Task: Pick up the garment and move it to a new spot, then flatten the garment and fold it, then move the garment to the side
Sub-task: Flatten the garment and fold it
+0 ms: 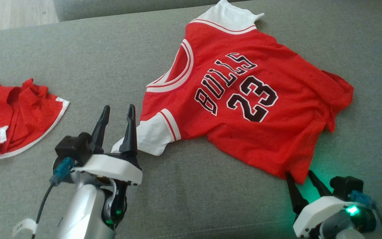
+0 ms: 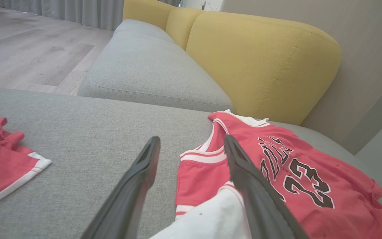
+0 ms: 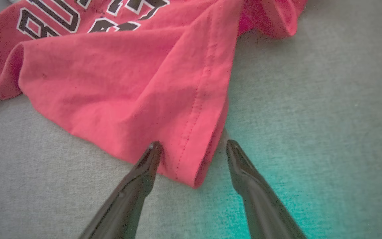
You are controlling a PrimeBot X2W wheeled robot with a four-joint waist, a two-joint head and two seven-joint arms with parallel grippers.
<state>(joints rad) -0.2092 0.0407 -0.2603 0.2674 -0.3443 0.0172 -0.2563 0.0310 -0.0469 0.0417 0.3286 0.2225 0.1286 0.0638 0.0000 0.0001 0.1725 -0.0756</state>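
— While you look down through the head view, do you find the garment (image 1: 244, 99)?

— Yes. It lies print side up on the grey seat (image 1: 191, 205), nearer to the far edge than to the near edge. Its neck opening points to the left and its hem to the right, where the cloth is wrinkled.

— And your left gripper (image 1: 118, 107)?

— Its jaws stand open. You have it at the near white sleeve (image 1: 154, 136). In the left wrist view this sleeve lies between the two fingers, and the finger on that view's right crosses its edge. I cannot tell if it touches the cloth.

— What about your right gripper (image 1: 299, 172)?

— Open also, holding nothing. Its fingers stand at both sides of the near hem corner (image 3: 191, 172). In the right wrist view one fingertip is at the red cloth and the other is over bare seat just beside it. A green light (image 1: 352, 209) shines on its wrist and colours the seat.

— Is something else on the seat?

— A second red piece (image 1: 15, 116) with white trim lies crumpled further left, well apart from the garment. Beyond the far edge you see a yellow backrest (image 2: 260, 59) and a wooden floor (image 2: 28, 49).
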